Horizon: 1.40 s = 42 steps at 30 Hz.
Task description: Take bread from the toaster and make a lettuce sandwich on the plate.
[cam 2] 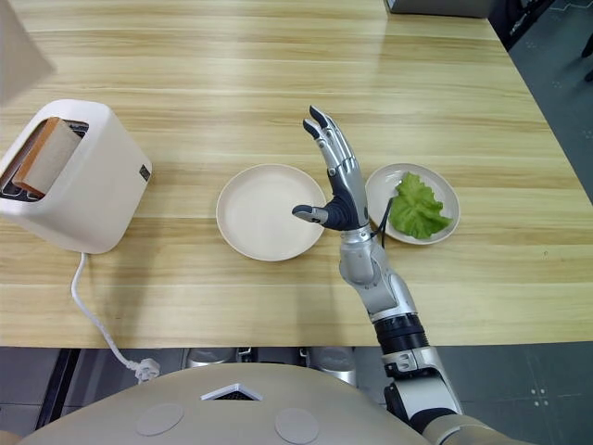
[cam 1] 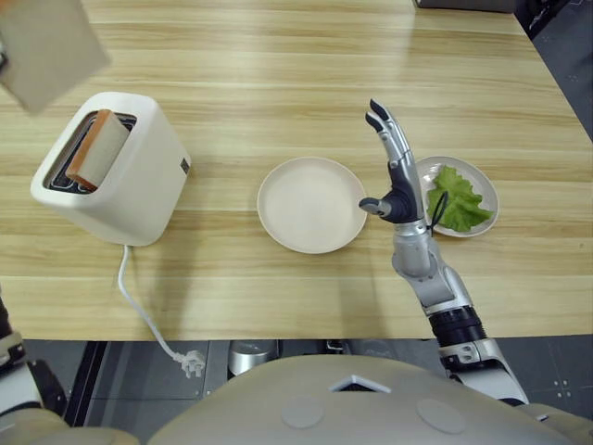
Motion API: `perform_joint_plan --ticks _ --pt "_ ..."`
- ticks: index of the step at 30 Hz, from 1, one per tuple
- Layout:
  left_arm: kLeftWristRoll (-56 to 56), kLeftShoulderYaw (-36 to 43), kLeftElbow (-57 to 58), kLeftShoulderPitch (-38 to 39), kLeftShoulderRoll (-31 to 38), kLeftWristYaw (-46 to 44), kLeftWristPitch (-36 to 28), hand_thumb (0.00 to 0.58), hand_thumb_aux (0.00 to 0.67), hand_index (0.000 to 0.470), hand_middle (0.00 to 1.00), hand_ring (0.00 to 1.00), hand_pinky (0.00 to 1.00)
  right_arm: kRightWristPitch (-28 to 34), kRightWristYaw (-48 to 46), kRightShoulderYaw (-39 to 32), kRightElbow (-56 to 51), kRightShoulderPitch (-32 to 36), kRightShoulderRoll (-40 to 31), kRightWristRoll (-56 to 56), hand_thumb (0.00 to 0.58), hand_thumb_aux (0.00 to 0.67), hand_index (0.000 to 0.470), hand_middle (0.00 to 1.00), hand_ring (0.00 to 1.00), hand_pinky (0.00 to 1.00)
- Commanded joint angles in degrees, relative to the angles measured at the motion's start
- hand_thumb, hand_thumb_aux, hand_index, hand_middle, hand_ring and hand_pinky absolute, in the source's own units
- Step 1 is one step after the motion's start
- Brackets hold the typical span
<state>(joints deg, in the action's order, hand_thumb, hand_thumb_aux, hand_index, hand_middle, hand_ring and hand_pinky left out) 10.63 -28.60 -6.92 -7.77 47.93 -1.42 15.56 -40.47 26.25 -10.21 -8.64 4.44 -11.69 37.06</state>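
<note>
Right hand (cam 1: 398, 181), fingers spread wide and holding nothing, raised at the right edge of the round cream plate (cam 1: 312, 205).
Green lettuce leaf (cam 1: 456, 199) on a small pale dish (cam 1: 488, 185), just right of the plate and beside the hand. White boxy toaster (cam 1: 139, 185) well left of the plate; a brown-crusted bread slice (cam 1: 100, 148) stands in its slot, long axis along the slot. The bread lies across the plate from this hand, so the robot's left side is judged nearer.

You see the table (cam 1: 296, 83) lit brightly and evenly from above, with a pale sheen across its far boards. The toaster (cam 1: 130, 176) and plate (cam 1: 310, 206) cast only thin, soft shadows at their bases.
</note>
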Motion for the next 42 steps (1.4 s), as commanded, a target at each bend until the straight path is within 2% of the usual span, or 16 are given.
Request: perform_joint_plan --ticks 1,6,12,19,27,28,29,30,31,32,33,36,37,38,39,42 --pt "-5.82 10.39 -6.23 -0.83 -6.79 -5.85 -4.74 0.58 0.67 0.46 1.0 1.0 1.0 0.25 -0.59 1.54 -1.37 1.58 -1.0 -2.09 0.0 0.0 0.0 0.0 0.0 0.0" --pt "-8.64 24.91 -5.99 0.57 -17.91 -12.52 -7.82 0.58 0.67 0.46 1.0 1.0 1.0 4.86 -2.51 3.73 -4.76 5.2 -8.85 2.2 0.0 0.0 0.0 0.0 0.0 0.0" --pt "-7.24 37.73 6.46 -0.24 -27.68 -18.54 -5.33 0.58 0.67 0.46 1.0 1.0 1.0 14.89 -2.65 1.51 -23.89 12.44 -21.43 9.4 0.0 0.0 0.0 0.0 0.0 0.0" --pt "-3.83 41.7 23.87 -5.87 -31.31 -19.31 2.74 0.58 0.67 0.46 1.0 1.0 1.0 21.09 3.96 -6.47 -39.4 17.22 -31.23 18.46 0.0 0.0 0.0 0.0 0.0 0.0" --pt "2.16 44.18 40.53 -10.95 -31.26 -17.04 8.26 0.58 0.67 0.46 1.0 1.0 1.0 23.72 7.03 -12.72 -50.53 21.25 -33.17 20.75 0.0 0.0 0.0 0.0 0.0 0.0" --pt "3.5 44.63 42.73 -11.77 -31.3 -16.04 8.97 0.58 0.67 0.46 0.8 0.8 0.8 23.77 7.51 -13.29 -51.42 21.64 -33.12 20.55 0.0 0.0 0.0 0.0 0.0 0.0" --pt "4.93 45.11 44.33 -12.45 -31.21 -14.8 9.41 0.491 0.407 0.28 0.0 0.0 0.0 23.73 7.81 -13.65 -52.06 21.96 -33.04 20.31 0.0 0.0 0.0 0.0 0.0 0.0" --pt "6.29 45.5 45.79 -13.08 -31.08 -13.37 10.09 0.301 0.205 0.141 0.0 0.0 0.0 23.85 8.04 -14.2 -52.73 22.33 -32.96 20.22 0.0 0.0 0.0 0.0 0.0 0.0" --pt "7.18 45.56 46.92 -13.58 -30.99 -12.02 10.67 0.0 0.0 0.0 0.0 0.0 0.0 24.19 8.29 -14.85 -53.27 22.67 -32.87 20.39 0.0 0.0 0.0 0.0 0.0 0.0" --pt "7.5 45.27 47.71 -13.94 -31.01 -11.0 11.16 0.0 0.0 0.0 0.0 0.0 0.0 24.55 8.43 -15.53 -53.85 23.01 -32.77 20.57 0.023 0.013 0.009 0.0 0.0 0.0" --pt "7.57 44.81 48.17 -14.21 -31.03 -10.18 11.58 0.0 0.0 0.0 0.0 0.0 0.0 24.82 8.52 -16.13 -54.37 23.28 -32.69 20.73 0.096 0.058 0.04 0.0 0.0 0.0" --pt "8.39 43.73 47.22 -14.15 -30.05 -7.77 12.12 0.0 0.0 0.0 0.0 0.0 0.0 25.19 8.59 -17.75 -55.64 23.83 -32.34 20.72 0.449 0.352 0.242 0.0 0.0 0.0" --pt "8.52 43.52 46.4 -13.84 -29.55 -7.38 12.12 0.0 0.0 0.0 0.0 0.0 0.0 25.25 8.52 -18.24 -55.91 23.91 -32.23 20.71 0.5 0.42 0.289 0.0 0.0 0.0" --pt "8.51 42.93 44.74 -13.12 -28.73 -6.93 12.02 0.0 0.0 0.0 0.0 0.0 0.0 25.36 8.46 -18.75 -56.13 23.99 -32.11 20.72 0.571 0.589 0.404 0.0 0.0 0.0" --pt "8.4 42.24 42.74 -12.26 -27.88 -6.47 11.83 0.0 0.0 0.0 0.0 0.0 0.0 25.38 8.46 -19.21 -56.27 24.07 -32.01 20.55 0.58 0.67 0.46 0.0 0.0 0.0" --pt "7.72 40.0 36.4 -9.65 -25.48 -5.62 10.83 0.0 0.0 0.0 0.0 0.0 0.0 24.06 8.07 -18.99 -56.0 23.97 -31.71 18.82 0.58 0.67 0.46 0.0 0.0 0.0"
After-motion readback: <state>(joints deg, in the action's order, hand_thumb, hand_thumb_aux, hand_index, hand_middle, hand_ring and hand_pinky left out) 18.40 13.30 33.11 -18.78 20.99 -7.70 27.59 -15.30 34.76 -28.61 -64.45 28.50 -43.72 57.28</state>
